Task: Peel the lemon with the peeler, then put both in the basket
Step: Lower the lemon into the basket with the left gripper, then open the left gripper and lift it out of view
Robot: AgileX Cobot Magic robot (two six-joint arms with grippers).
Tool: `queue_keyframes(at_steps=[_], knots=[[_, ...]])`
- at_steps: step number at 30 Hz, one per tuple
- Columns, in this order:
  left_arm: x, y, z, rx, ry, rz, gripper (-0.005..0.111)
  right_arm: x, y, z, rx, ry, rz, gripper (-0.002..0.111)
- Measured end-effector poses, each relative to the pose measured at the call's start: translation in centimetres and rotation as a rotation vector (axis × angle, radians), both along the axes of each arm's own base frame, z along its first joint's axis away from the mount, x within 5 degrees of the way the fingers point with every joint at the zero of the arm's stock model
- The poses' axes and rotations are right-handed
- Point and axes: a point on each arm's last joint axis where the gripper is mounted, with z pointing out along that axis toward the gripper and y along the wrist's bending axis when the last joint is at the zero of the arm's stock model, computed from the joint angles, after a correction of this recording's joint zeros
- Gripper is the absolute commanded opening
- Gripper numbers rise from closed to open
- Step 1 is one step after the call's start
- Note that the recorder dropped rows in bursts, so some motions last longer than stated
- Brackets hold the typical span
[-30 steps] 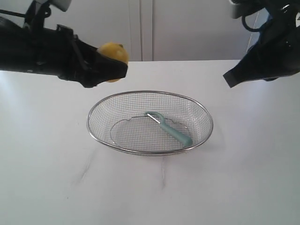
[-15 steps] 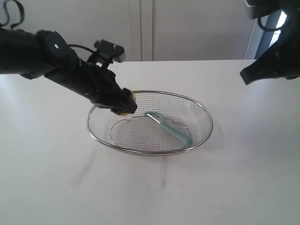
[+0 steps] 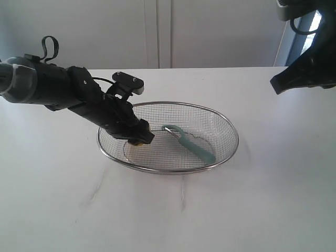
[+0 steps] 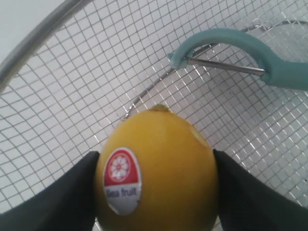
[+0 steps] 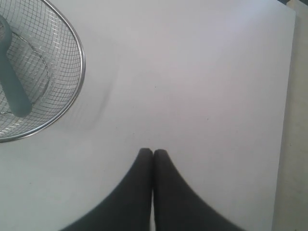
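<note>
At nine o'clock inside the wide silver wire-mesh basket (image 3: 168, 103), the small yellow lemon (image 4: 159, 168) sits clamped in the black left gripper (image 3: 140, 136), low over the mesh. The teal-handled peeler (image 3: 191, 144) lies at its three o'clock. The black right gripper (image 5: 153, 156) hangs closed and empty over the white table (image 3: 252, 210). This looks like the depositing step: next the jaws must spread, then lift clear.

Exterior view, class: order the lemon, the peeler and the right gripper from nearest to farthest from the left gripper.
1. lemon: clamped in the left gripper, inside the basket, at its left.
2. peeler: lying in the basket's middle, to the lemon's right.
3. right gripper: far upper right, outside the basket.
</note>
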Motion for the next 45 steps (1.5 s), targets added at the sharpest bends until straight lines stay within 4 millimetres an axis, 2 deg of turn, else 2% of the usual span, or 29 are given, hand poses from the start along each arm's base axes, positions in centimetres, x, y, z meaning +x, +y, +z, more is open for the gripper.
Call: queue_keyframes(at_steps=[2,7,14,18,23,33,36,40,45], knots=[[0.1,0.0,-0.7,0.008,0.014,0.0,0.005,0.0,0.0,0.0,0.0,0.001,0.0,0.0],[0.1,0.0,-0.9,0.008,0.012,0.005,0.032,0.0,0.0,0.0,0.0,0.001,0.0,0.0],[0.1,-0.1,-0.9,-0.012,0.034,0.033,0.079,0.0,0.0,0.0,0.0,0.001,0.0,0.0],[0.0,-0.1,-0.9,-0.024,0.063,0.048,0.09,0.0,0.0,0.0,0.0,0.001,0.0,0.0],[-0.2,-0.1,0.4,-0.04,0.043,0.047,0.089,0.0,0.0,0.0,0.001,0.001,-0.002,0.0],[-2.0,0.7,6.9,-0.085,-0.052,-0.008,0.086,0.0,0.0,0.0,0.001,0.001,-0.002,0.0],[-3.3,1.2,9.1,-0.084,-0.054,-0.05,0.072,0.0,0.0,0.0,0.001,0.001,-0.002,0.0],[-5.4,2.2,11.7,-0.049,-0.04,-0.127,0.042,0.0,0.0,0.0,0.003,0.0,-0.005,0.0],[-8.9,4.5,15.3,0.039,-0.018,-0.186,0.002,0.0,0.0,0.0,0.006,0.0,-0.008,0.0]])
